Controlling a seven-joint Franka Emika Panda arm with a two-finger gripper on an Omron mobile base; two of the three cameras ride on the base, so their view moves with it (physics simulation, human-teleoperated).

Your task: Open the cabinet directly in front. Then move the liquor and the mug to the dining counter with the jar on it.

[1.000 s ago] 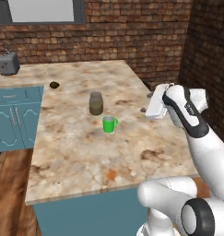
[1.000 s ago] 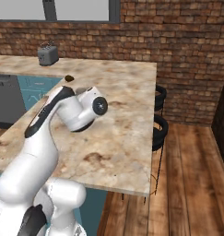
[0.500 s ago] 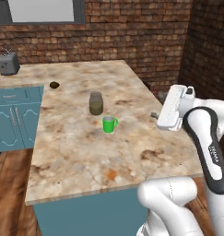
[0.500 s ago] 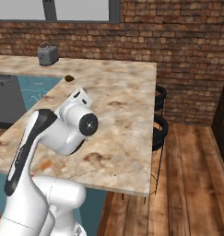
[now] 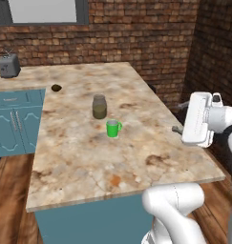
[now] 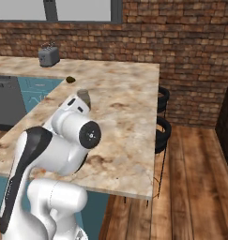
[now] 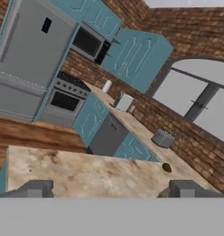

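Note:
The green mug point(image 5: 112, 128) stands upright on the marbled dining counter point(image 5: 89, 162), just in front of the squat jar point(image 5: 99, 106). My gripper point(image 5: 180, 117) hovers at the counter's right edge, well to the right of the mug, pointing left across the top. Its fingertips point(image 7: 37, 188) stand wide apart in the hand view, open with nothing between them. From the right base view the jar point(image 6: 84, 97) peeks out behind my arm, which hides the mug. Teal wall cabinets point(image 7: 134, 57) hang far off with doors shut. The liquor is out of view.
A toaster point(image 5: 8, 65) sits at the far left corner and a small dark object point(image 5: 56, 87) lies on the counter. Teal base cabinets point(image 5: 12, 124) stand to the left. Two black stools point(image 6: 162, 133) stand along the counter's right side. Fridge point(image 7: 30, 55) and stove point(image 7: 62, 97) are far off.
My arm has swung right and back from over the counter to its right edge, turning the hand to face left. The jaws stayed open. Mug and jar have not moved.

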